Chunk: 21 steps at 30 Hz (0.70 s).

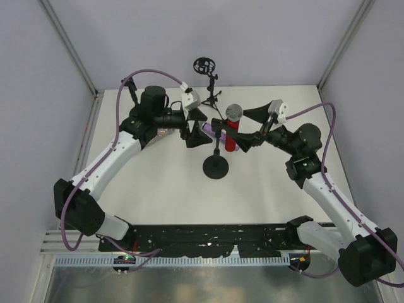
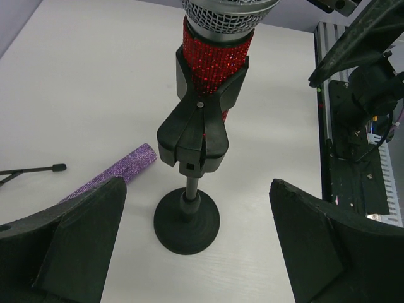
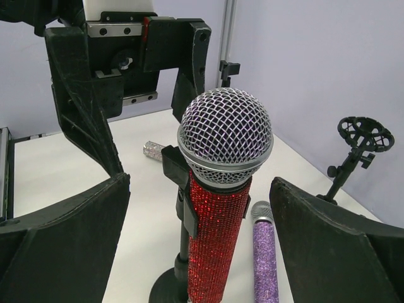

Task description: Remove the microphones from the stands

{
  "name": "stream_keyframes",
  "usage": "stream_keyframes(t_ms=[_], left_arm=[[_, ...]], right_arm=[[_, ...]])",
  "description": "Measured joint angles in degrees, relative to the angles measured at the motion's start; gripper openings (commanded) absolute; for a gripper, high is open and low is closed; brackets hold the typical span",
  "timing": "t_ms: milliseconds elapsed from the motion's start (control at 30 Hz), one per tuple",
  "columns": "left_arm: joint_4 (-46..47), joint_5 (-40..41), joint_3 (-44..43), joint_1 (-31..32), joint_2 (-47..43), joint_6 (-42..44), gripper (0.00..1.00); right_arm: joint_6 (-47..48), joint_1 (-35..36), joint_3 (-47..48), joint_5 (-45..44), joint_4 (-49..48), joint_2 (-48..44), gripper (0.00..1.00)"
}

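Pre-grasp step, judging by layout: microphone (image 1: pixel 232 123) seated upright in stand (image 1: pixel 215 167) at centre of worktop (image 1: pixel 158 183), left tool (image 1: pixel 196 127) at its 9 o'clock and right tool (image 1: pixel 251 128) at 3 o'clock both released, touching nothing; next probably: clench one on red body, lift clear.

A white table (image 1: pixel 158 189) stands enclosed by plain pale lilac walls (image 1: pixel 265 38).

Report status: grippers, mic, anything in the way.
Both open: left gripper, right gripper, flanking red microphone, no contact. Microphone upright in stand clip. Purple microphone lying beside stand base, not blocking.
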<state>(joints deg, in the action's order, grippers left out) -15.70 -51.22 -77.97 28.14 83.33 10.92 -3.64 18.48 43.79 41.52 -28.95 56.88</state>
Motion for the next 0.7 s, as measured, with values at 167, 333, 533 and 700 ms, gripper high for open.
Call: stream_keyframes(t_ms=[167, 333, 533, 700], left_arm=[[0.0, 0.0, 0.6, 0.0, -1.0, -0.2, 1.00], [-0.2, 0.0, 0.6, 0.0, -3.0, 0.1, 1.00], [-4.3, 2.2, -1.3, 0.0, -3.5, 3.5, 1.00], [-5.6, 2.6, -1.5, -0.5, -4.5, 6.2, 1.00]], right_arm=[[0.0, -0.6, 0.0, -0.1, 0.0, 0.0, 0.95], [0.0, -1.1, 0.0, 0.2, 0.3, 0.2, 0.95], [0.3, -1.1, 1.5, 0.2, 2.5, 1.2, 0.95], [1.0, -1.1, 3.4, 0.3, 4.7, 1.5, 0.95]])
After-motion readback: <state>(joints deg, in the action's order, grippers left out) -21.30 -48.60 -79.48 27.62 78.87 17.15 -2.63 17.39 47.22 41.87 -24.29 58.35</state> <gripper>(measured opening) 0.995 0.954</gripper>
